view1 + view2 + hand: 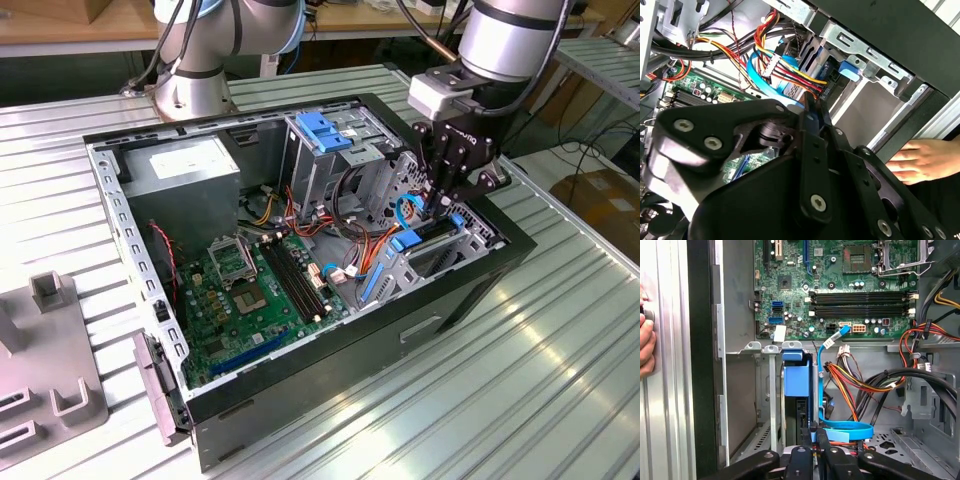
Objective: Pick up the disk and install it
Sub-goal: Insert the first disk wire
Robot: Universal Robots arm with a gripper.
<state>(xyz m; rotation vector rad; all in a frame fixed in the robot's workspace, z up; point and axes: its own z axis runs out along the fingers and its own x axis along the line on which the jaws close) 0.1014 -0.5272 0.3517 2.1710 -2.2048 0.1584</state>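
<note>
The disk (432, 232) stands on edge in the lower drive bay at the corner of the open computer case (480, 290) towards the exterior view's right. Its blue carrier frame (796, 376) and dark edge show in the first wrist view. My gripper (446, 207) hangs straight above the bay. The two black fingers are shut together, and their tips (817, 432) rest at the disk's exposed end beside a looped blue cable (842, 430). In the second wrist view the tips (812, 107) meet in front of the bay.
A person's hand (922, 160) rests on the table beside the case. A tall metal cage with a blue tab (325, 130), bundled red and yellow wires (860, 385), the motherboard (250, 290) and the power supply (185, 175) crowd the case. A grey fixture (50, 350) stands on the table.
</note>
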